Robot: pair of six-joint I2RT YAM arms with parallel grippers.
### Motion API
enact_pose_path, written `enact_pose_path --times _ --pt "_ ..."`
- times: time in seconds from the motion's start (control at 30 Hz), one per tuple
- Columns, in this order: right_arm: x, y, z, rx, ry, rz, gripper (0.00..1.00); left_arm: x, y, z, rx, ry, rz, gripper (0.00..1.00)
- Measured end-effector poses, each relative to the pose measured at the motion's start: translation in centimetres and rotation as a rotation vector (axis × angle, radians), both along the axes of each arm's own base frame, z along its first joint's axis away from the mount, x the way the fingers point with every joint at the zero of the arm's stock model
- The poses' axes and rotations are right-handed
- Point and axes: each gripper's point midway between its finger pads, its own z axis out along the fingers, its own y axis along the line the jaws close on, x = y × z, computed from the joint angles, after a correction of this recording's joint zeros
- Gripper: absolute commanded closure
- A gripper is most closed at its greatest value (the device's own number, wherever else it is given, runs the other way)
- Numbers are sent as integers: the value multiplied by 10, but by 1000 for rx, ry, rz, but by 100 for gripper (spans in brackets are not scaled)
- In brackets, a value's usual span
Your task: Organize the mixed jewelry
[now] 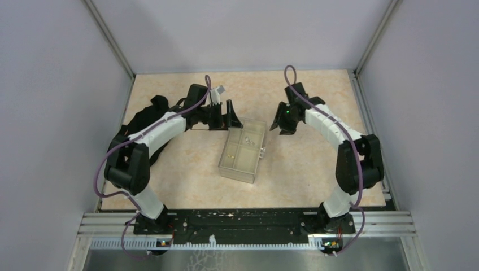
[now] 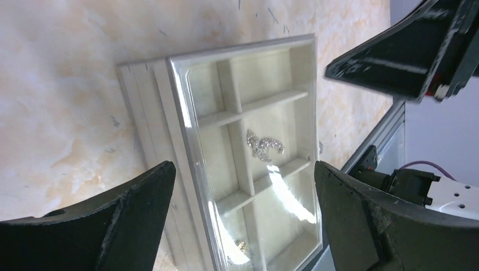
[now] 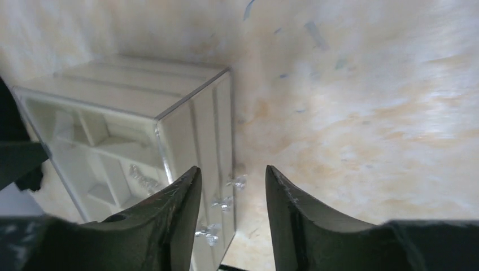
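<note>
Seen from above, the jewelry pieces inside the clear box were mere specks, too small to tell apart, and a black object lay partly hidden behind the left arm. At the left wrist, the frame's bottom edge cut off the box's end, where glare half-veiled a gold piece. At the right wrist, glinting bits along the box's side were too blurred to identify.

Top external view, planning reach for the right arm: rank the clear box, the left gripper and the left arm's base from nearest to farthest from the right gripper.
1. The clear box, just left of the right gripper, mid-table.
2. The left gripper, beyond the box's far-left corner.
3. The left arm's base, at the near-left table edge.
</note>
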Motion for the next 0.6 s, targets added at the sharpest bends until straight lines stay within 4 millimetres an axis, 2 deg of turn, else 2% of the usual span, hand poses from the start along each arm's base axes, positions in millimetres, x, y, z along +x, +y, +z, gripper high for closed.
enact_pose_path --times 0.03,0.07,0.17,0.23,0.27,0.3,0.37,0.47,0.53,0.6 --pt "5 -13 5 -19 -20 -16 37 4 1 4 6 -13 7 1" --pt "11 -28 11 -40 -36 -41 33 10 4 11 13 -31 16 1" --pt "35 -78 44 -130 -125 -117 29 32 15 40 27 -111 54 1" --pt "53 -109 78 -216 -208 -165 27 54 27 70 37 -193 98 1" --pt "68 -125 114 -280 -297 -187 27 63 32 82 42 -229 117 1" --pt "71 -128 121 -290 -318 -192 27 72 39 98 47 -269 141 1" --pt "81 -140 170 -356 -428 -210 27 92 55 135 71 -365 208 1" --pt "87 -154 231 -417 -575 -255 27 110 76 181 109 -483 299 1" --pt "82 -163 257 -448 -641 -285 27 112 87 207 129 -552 348 1" --pt "71 -171 271 -470 -679 -311 27 107 97 224 147 -598 388 1"
